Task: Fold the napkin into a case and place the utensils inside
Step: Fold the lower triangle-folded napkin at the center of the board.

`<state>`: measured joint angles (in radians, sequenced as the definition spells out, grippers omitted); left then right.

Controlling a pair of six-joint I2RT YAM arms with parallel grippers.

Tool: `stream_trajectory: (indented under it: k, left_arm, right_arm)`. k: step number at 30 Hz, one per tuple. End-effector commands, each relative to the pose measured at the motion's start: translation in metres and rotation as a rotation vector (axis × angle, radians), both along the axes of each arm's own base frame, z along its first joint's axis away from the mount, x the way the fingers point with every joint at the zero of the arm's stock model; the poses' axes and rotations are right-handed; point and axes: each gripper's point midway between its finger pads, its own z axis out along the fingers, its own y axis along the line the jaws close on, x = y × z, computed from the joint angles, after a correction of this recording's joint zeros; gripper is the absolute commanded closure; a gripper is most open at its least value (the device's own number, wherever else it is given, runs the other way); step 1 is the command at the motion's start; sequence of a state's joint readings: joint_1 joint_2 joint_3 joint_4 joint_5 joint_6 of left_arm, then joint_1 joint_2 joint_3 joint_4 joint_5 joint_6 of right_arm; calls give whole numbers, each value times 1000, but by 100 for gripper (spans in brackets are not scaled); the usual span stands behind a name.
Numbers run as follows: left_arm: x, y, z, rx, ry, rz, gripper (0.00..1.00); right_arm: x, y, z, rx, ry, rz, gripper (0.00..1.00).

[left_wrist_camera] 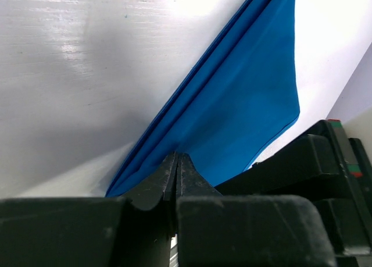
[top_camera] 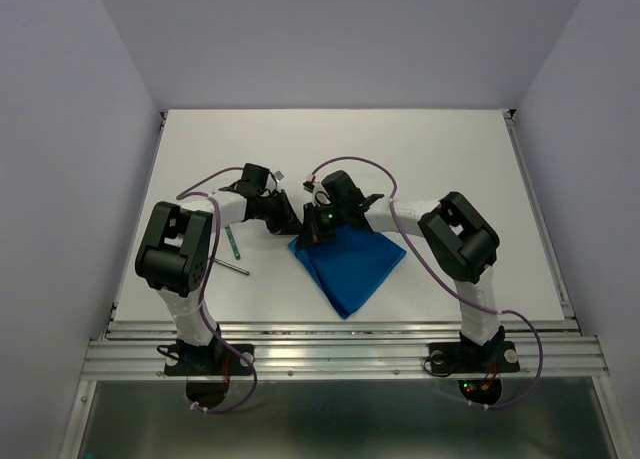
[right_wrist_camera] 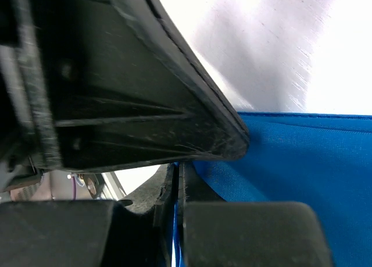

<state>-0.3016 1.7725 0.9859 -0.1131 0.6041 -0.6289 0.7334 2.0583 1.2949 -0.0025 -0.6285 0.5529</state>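
From the overhead camera I see the napkin (top_camera: 350, 269) lying folded in layers on the white table (top_camera: 450, 159), a bright blue diamond just off the table's centre toward 6 o'clock, one point aimed at the near edge. Both arms reach in to the cloth's corner at about 11 o'clock. The left gripper (top_camera: 292, 225) comes at it from 9 o'clock and the right gripper (top_camera: 316, 229) from 3 o'clock, the two heads nearly touching. On my left wrist feed the fingers (left_wrist_camera: 165, 174) are drawn together with the stacked blue edges running straight into their tips, so I read that as a pinch on the napkin. On the right wrist feed the fingers (right_wrist_camera: 165, 185) are pressed together too, a sliver of blue showing in the seam between them, and the left gripper's black body fills the upper left of that view. The utensils (top_camera: 233, 244) lie well apart from the cloth, out at its 9 o'clock beside the left arm: the teal-handled piece (top_camera: 233, 241) farther back, the grey metal piece (top_camera: 236, 269) nearer the edge.
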Motion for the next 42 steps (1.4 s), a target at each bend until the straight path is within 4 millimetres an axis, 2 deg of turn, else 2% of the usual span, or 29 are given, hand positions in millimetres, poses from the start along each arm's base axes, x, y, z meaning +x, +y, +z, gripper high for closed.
stream_trajectory:
  k: [1, 10, 24, 33, 42]
  left_arm:
    - [-3, -4, -1, -10, -8, -57, 92]
    - [-16, 5, -23, 46, 44, -57, 93]
    - [-21, 9, -33, 71, 56, -82, 93]
    - [-24, 10, -35, 74, 54, -97, 93]
    - [-25, 11, -35, 76, 52, -102, 93]
  right_arm:
    - [4, 2, 21, 37, -50, 11, 99]
    - [13, -5, 24, 15, -52, -12, 99]
    - [36, -11, 39, 26, -92, -36, 99]
    - [48, -10, 34, 1, -105, -25, 99]
    - [47, -8, 23, -26, -97, 28, 99]
